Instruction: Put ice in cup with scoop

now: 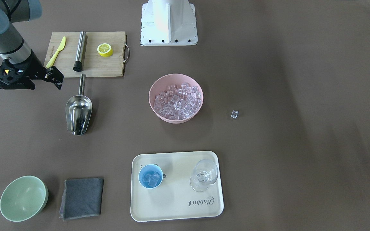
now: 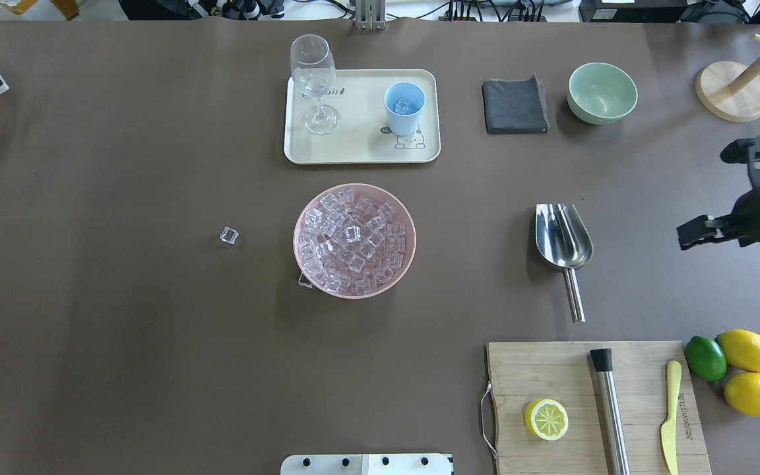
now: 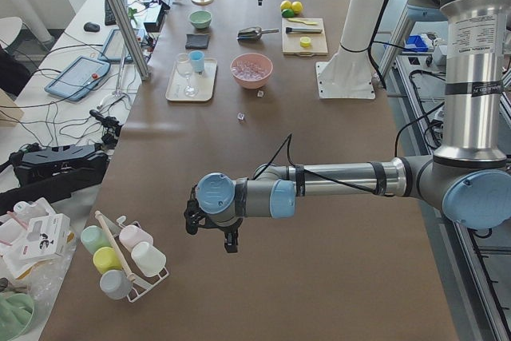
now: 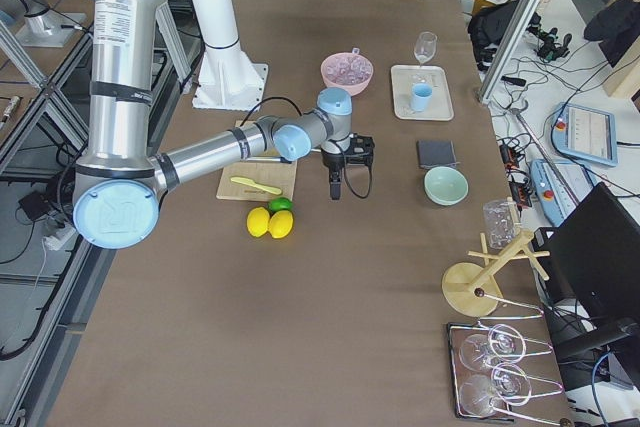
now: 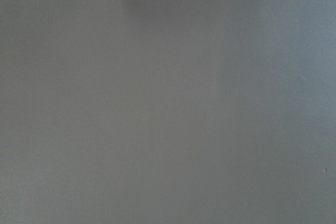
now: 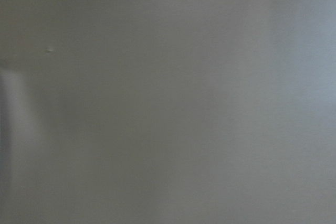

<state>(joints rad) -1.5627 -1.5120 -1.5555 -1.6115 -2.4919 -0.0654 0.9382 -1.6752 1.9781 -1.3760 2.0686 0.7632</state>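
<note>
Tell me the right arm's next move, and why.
Probably draw the right gripper back from the scoop, still open: the scoop lies free on the table beside the open gripper, and the cup already holds a few ice cubes.

Lighting's bright and pretty even, so shadows on the brown table stay soft and fuzzy. The scoop kicks some glare off its shiny bowl. Both wrist views are just blurry grey mush, totally out of focus.
</note>
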